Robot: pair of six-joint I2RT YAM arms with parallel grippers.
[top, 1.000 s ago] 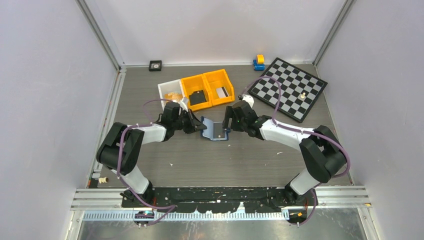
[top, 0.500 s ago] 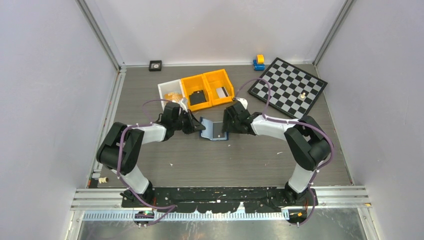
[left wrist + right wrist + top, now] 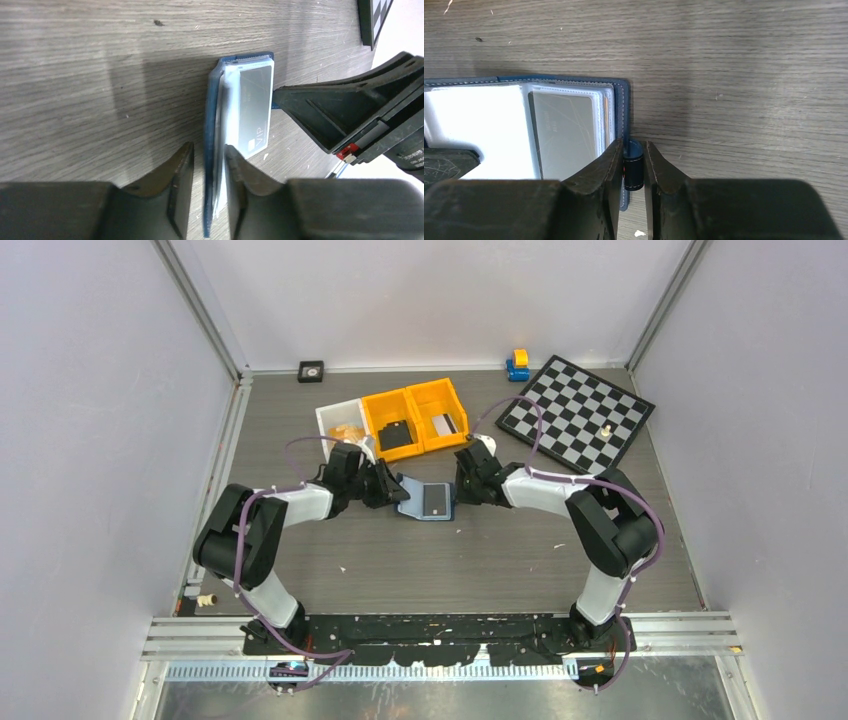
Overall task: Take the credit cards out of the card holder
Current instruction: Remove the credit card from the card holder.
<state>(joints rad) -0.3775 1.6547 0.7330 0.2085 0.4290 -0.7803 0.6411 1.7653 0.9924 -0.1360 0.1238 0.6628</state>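
Observation:
The navy card holder [image 3: 412, 502] lies open on the table between both grippers. A grey credit card [image 3: 255, 107] marked "VIP" sits in its clear pocket, and shows again in the right wrist view as the grey credit card [image 3: 566, 132]. My left gripper [image 3: 208, 149] straddles the holder's [image 3: 212, 115] left edge, open. A gap separates one finger from the navy cover, and the other finger touches the pocket pages. My right gripper [image 3: 633, 146] is closing on the holder's snap tab [image 3: 634, 170] at its right edge [image 3: 622, 100].
Behind the holder stand two orange bins [image 3: 440, 400] and a white bin [image 3: 330, 418]; one orange bin holds a black block [image 3: 396, 436]. A chessboard [image 3: 578, 418] lies at the back right, with a small toy [image 3: 518, 364] and a black square [image 3: 311, 371] by the back wall.
The right gripper moved in and is closing on the snap tab. The left gripper's jaws loosened on the holder's edge. The holder's raised flap has come down flatter.

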